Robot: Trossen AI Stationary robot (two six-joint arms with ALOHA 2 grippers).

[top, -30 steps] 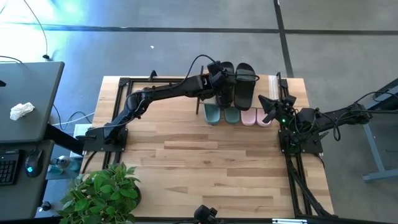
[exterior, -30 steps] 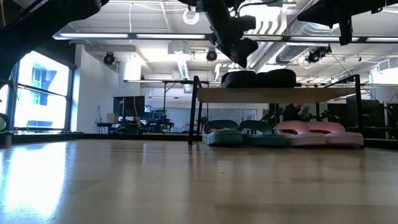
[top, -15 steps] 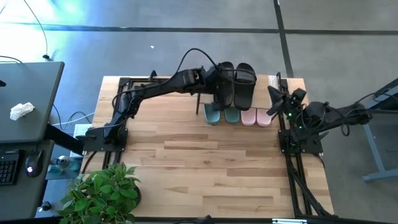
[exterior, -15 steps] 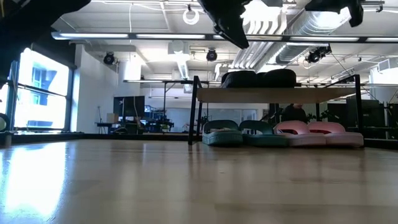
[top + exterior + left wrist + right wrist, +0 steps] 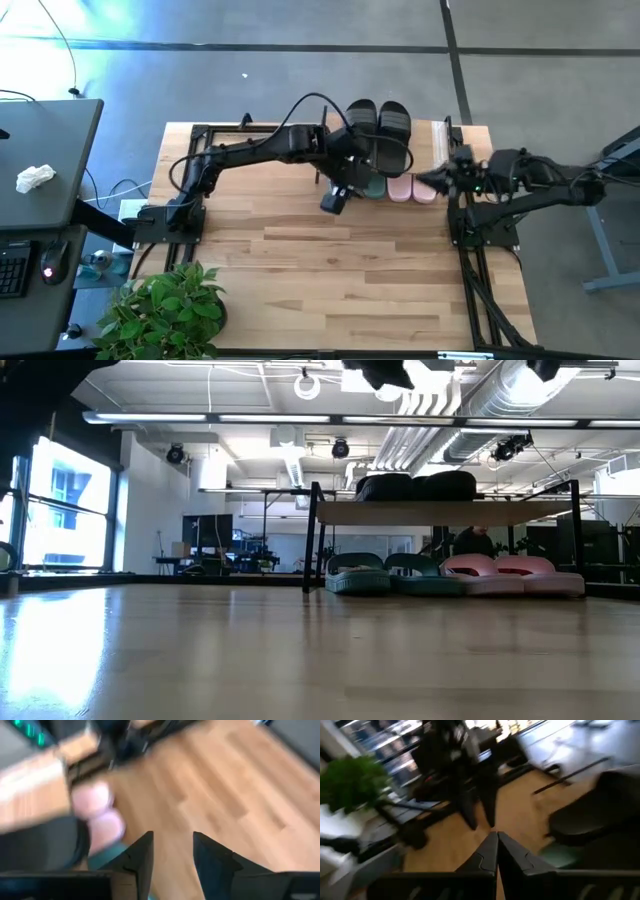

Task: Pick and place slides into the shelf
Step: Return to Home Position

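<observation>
Closing stage, by judgement: the black slides lie on the shelf plank, with the green slides and pink slides beneath it on the surface. What remains is to bring both arms home, clear of the shelf. The left claw, raised just before the shelf, is moderately parted and empty. The right claw, near the shelf's right end, is pinched closed on nothing.

Slides x6, shelf x1
</observation>
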